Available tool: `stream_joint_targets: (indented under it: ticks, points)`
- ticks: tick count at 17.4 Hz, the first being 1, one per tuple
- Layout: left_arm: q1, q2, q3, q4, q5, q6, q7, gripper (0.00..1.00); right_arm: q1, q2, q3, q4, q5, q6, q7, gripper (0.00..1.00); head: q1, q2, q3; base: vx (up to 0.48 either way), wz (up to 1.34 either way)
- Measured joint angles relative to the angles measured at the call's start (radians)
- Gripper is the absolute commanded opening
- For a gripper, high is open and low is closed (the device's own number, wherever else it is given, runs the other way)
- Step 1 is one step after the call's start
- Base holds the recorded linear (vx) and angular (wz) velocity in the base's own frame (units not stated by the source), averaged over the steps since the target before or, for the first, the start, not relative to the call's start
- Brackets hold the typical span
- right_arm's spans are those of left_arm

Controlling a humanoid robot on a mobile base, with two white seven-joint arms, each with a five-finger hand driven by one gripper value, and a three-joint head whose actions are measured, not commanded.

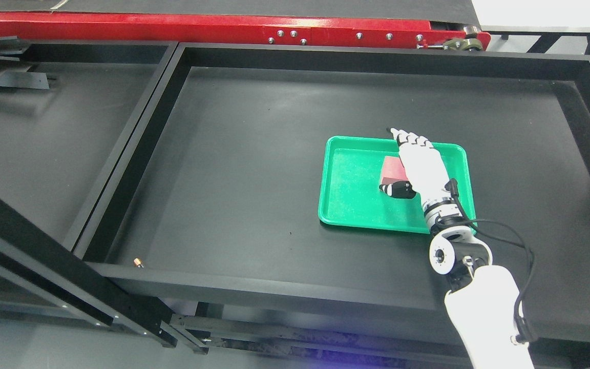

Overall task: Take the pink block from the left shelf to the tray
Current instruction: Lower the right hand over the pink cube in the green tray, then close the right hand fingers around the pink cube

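Observation:
A pink block [390, 170] lies flat inside the green tray [351, 200], near the tray's middle right. My right hand [393, 163] reaches in from the lower right and hovers over the block, covering its right side. The fingers [414, 141] stretch straight out toward the tray's far rim, and the thumb [397, 190] sticks out just in front of the block. Nothing is clasped between thumb and fingers. The left arm does not show.
The tray rests on a wide black shelf [244, 169] with a raised rim all around. A second black shelf [44, 133] lies to the left. A red frame [197, 25] runs along the back. A small copper piece [138, 263] sits just behind the front rim.

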Motion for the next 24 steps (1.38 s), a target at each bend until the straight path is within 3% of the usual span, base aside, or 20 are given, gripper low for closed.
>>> stream_joint_targets:
  ticks: [21, 24]
  points:
    - [0.000, 0.000, 0.000, 0.000, 0.000, 0.000, 0.000, 1.00, 0.000, 0.000, 0.009, 0.156, -0.002, -0.007, 0.041, 0.97, 0.0000, 0.000, 0.000, 0.057, -0.01]
    - [0.000, 0.000, 0.000, 0.000, 0.000, 0.000, 0.000, 1.00, 0.000, 0.000, 0.008, 0.164, -0.002, -0.001, 0.053, 0.78, 0.0000, 0.000, 0.000, 0.000, 0.00]
